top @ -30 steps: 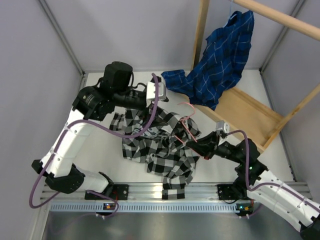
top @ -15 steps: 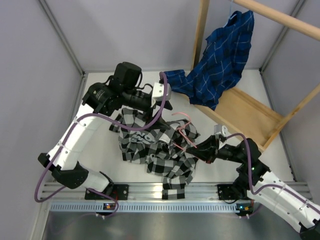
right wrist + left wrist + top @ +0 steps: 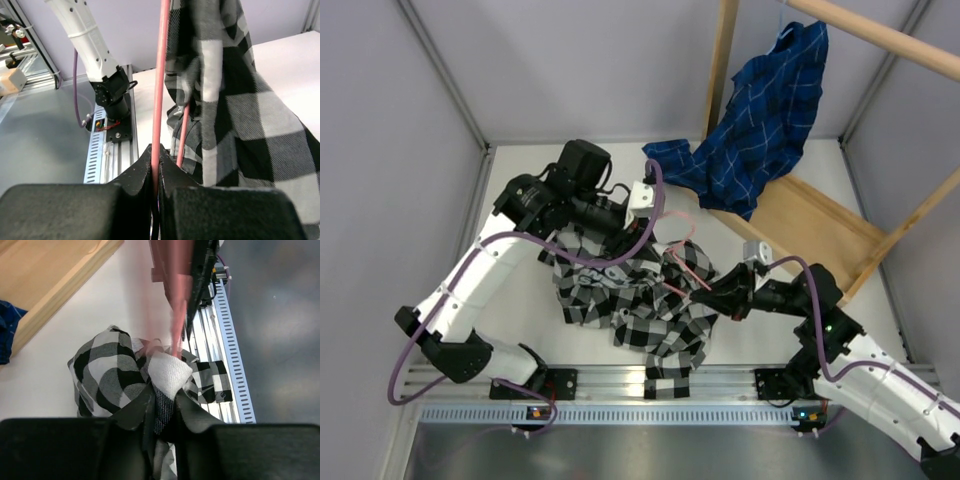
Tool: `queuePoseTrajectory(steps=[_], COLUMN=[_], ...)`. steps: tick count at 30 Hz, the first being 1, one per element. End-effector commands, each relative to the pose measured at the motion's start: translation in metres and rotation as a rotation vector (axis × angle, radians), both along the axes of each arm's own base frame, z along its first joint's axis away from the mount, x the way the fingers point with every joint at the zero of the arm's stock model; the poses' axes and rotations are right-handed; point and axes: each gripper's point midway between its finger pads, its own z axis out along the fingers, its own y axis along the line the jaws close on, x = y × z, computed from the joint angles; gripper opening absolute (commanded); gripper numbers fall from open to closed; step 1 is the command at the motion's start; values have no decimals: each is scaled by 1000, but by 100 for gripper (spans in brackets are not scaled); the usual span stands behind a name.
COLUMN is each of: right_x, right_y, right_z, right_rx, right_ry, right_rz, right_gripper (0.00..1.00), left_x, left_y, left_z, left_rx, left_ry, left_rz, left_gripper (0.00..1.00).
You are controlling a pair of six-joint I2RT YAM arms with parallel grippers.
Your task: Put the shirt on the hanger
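Note:
The black-and-white checked shirt [image 3: 630, 295] is held partly up off the table between the two arms. My left gripper [image 3: 658, 232] is at its far edge, and in the left wrist view [image 3: 164, 402] its jaws pinch a fold of the shirt [image 3: 112, 372]. The pink wire hanger [image 3: 692, 262] sticks up out of the cloth at the shirt's right side. My right gripper [image 3: 708, 297] is shut on one pink wire of the hanger [image 3: 161, 90], seen clamped between the black jaws [image 3: 156, 167]. A second wire of it runs into the shirt [image 3: 235, 100].
A blue plaid shirt [image 3: 760, 120] hangs from a wooden rod [image 3: 880, 35] at the back right, over a wooden base board [image 3: 820, 230]. An aluminium rail [image 3: 660, 385] carries both arm bases at the near edge. Grey walls close in the left and back.
My left arm has moved down onto the shirt's far edge and its jaws have closed on a fold. The right gripper has kept hold of the hanger, shifting slightly.

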Motion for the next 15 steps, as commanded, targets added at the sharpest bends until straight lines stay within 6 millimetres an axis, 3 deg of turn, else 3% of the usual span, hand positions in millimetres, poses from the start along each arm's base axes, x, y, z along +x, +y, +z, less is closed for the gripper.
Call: queuePoseTrajectory(steps=[1, 6, 9, 10, 11, 12, 13, 14, 15], right_x=[-8, -7, -6, -4, -2, 3, 15, 19, 37], right_y=[-2, -1, -1, -1, -3, -4, -8, -15, -25], right_z=[39, 38, 37, 38, 39, 33, 32, 32, 19], right_rx=[72, 72, 71, 72, 73, 51, 43, 40, 3], right_ry=[-136, -133, -130, -131, -128, -99, -89, -75, -13], right_rz=[30, 29, 26, 9, -10, -39, -115, -166, -295], right_gripper=[0, 0, 0, 10, 28, 57, 99, 99, 100], left_x=[-14, -21, -25, -25, -23, -22, -19, -10, -4], left_y=[6, 8, 9, 11, 11, 12, 12, 14, 15], left_z=[18, 33, 39, 41, 41, 43, 49, 50, 49], left_rx=[-58, -97, -117, -117, -116, -117, -131, -115, -110], left_ry=[-63, -88, -101, -116, -122, -129, -157, -163, -168], left_rz=[-41, -60, -77, -70, -61, -47, -25, 40, 84], left_gripper=[16, 0, 0, 0, 0, 0, 0, 0, 0])
